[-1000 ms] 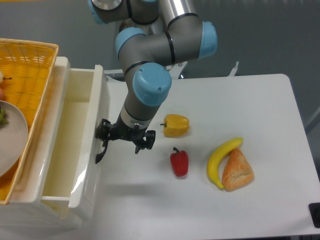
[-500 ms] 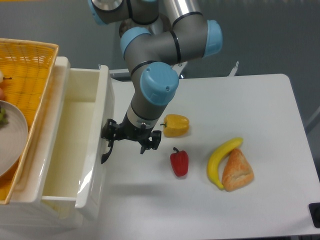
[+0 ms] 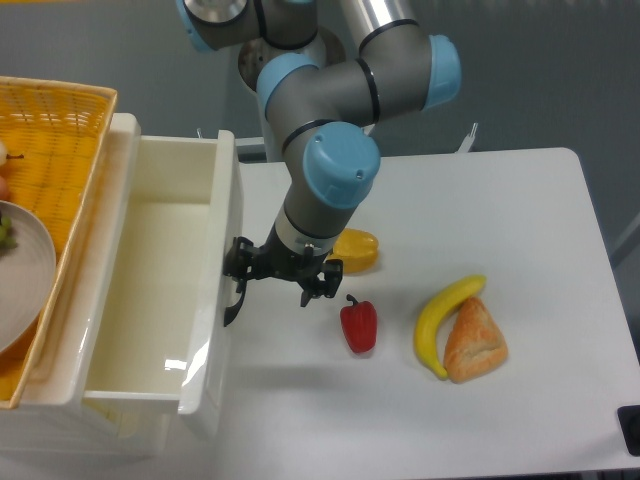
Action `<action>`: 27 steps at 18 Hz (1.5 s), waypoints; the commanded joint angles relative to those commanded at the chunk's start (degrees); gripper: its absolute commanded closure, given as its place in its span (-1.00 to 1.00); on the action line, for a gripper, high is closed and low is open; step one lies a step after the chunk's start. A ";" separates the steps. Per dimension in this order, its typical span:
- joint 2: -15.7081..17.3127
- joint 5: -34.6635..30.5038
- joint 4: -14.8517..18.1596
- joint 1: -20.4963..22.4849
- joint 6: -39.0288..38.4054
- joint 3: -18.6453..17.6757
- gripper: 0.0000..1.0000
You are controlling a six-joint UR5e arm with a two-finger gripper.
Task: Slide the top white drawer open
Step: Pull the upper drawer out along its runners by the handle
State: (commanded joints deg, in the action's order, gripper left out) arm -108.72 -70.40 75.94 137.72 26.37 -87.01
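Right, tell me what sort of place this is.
Probably a robotics lab test bench: a grey-and-blue robot arm at a plain white table, a glossy white drawer pulled open, and loose food items such as a red pepper laid out.

This is looking like a robotics lab. A grey-and-blue industrial arm is working over a plain white table on a bare grey floor, with toy-like foods lying about.
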 joint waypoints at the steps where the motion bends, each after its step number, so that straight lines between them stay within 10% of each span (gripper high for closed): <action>1: -0.09 0.17 -0.09 0.00 0.00 0.09 -1.00; 27: -0.79 0.44 1.05 2.29 1.32 1.40 -1.00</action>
State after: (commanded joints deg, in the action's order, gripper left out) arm -109.51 -69.96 76.99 140.01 27.69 -85.61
